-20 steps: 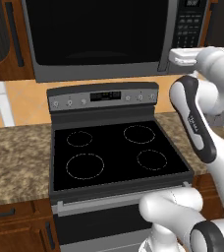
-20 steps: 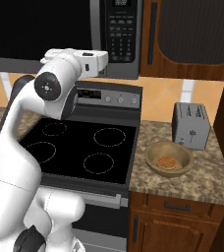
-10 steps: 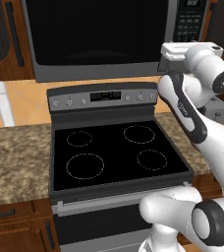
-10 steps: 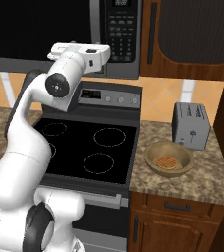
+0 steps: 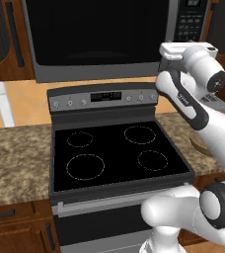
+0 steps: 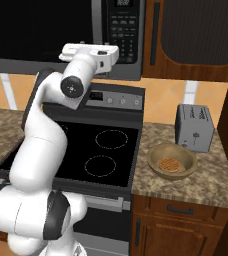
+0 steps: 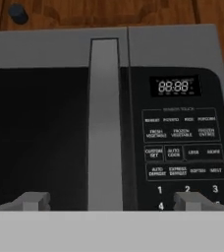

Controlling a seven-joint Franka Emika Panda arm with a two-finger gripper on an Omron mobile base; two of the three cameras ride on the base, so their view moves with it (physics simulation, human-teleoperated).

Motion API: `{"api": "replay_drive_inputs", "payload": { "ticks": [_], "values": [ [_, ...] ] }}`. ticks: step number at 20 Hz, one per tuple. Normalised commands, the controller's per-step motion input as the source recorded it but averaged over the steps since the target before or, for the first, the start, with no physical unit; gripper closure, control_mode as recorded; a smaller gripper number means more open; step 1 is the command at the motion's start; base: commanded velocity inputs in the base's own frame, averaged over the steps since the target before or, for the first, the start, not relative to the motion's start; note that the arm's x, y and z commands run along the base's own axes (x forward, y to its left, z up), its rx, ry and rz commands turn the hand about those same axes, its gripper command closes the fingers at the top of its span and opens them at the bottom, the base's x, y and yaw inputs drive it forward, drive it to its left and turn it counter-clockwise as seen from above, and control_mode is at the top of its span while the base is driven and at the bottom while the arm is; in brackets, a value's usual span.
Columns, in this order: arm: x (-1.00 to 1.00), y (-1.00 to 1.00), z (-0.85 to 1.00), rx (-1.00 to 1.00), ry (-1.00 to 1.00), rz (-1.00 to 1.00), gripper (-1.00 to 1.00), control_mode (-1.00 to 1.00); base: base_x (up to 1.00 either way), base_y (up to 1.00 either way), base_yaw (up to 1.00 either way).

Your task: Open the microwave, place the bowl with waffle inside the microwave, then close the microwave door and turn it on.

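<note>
The microwave point(image 5: 99, 37) hangs above the stove with its door point(image 7: 35, 138) closed. In the hand view the door's grey vertical handle point(image 7: 104, 123) runs up the middle, and the keypad strip point(image 7: 182, 147) lies to its right. My gripper point(image 7: 113, 202) is open and holds nothing. Its fingertips point(image 7: 33, 201) stand wide on either side of the handle, a short way in front of it. My hand point(image 6: 88, 51) is raised level with the microwave's lower edge. The brown bowl point(image 6: 172, 161) holding the waffle point(image 6: 169, 164) sits on the counter right of the stove.
A black-topped stove point(image 5: 114, 153) with a control panel lies below the microwave. A silver toaster point(image 6: 195, 127) stands behind the bowl. Granite counter point(image 5: 16, 158) flanks the stove on both sides. Dark wood cabinets point(image 6: 196, 30) sit right of the microwave.
The arm has swung its elbow round and lifted the hand slightly, so it now faces the microwave's handle. The jaws have stayed open. Bowl and door have not moved.
</note>
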Motion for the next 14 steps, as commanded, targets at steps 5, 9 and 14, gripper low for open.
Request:
{"api": "replay_drive_inputs", "payload": {
  "ticks": [5,9,14],
  "values": [
    [0.29,0.06,0.1,-0.01,0.02,0.0,-1.0,-1.0,0.0,0.0,0.0],
    [0.24,0.04,0.18,0.0,0.0,0.0,-1.0,-1.0,0.0,0.0,0.0],
    [0.29,0.07,0.12,0.0,0.0,0.0,-1.0,-1.0,0.0,0.0,0.0]
  ]
}}
